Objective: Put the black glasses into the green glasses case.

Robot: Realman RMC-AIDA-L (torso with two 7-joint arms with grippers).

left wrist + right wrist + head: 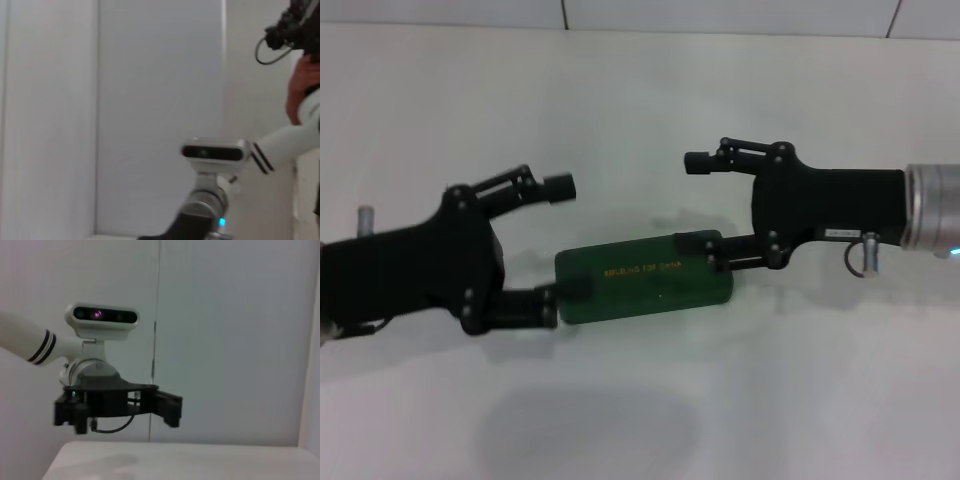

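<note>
Both end effectors — left [563, 238], right [705, 206] — wide open, flanking green glasses case [642, 277]

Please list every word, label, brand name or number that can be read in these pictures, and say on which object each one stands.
Gold lettering on the lid of the green glasses case, one line: too blurred to read.
Small white label on the right gripper body: text too small to read.
Left gripper: no text visible.
Both wrist views: no readable text.
</note>
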